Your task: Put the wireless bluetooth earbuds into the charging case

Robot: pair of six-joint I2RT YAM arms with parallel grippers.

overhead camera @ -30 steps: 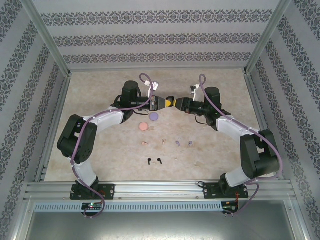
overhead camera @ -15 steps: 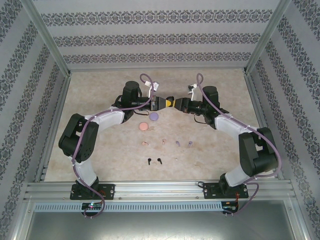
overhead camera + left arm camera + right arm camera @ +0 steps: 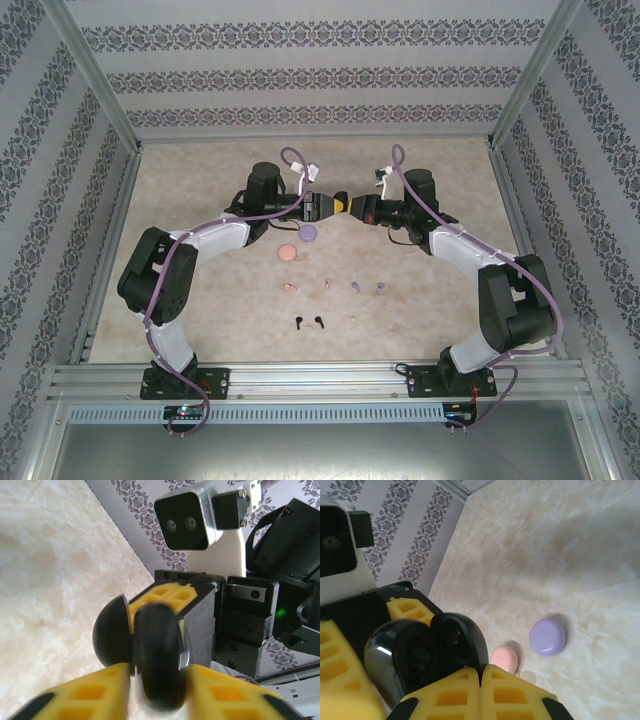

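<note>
Up above the far half of the pale marbled table, my left gripper clamped the round glossy black charging case, whose domed lid stood open. My right gripper had its yellow fingers pressed together just under that lid; whether they pinched its rim, I couldn't tell. Beneath lay a round purple case and a round pink case. The tiny stemmed earbuds rested on the table, well apart from the black case: pink pair, purple pair, black pair. The case's inside was dark and unreadable.
</note>
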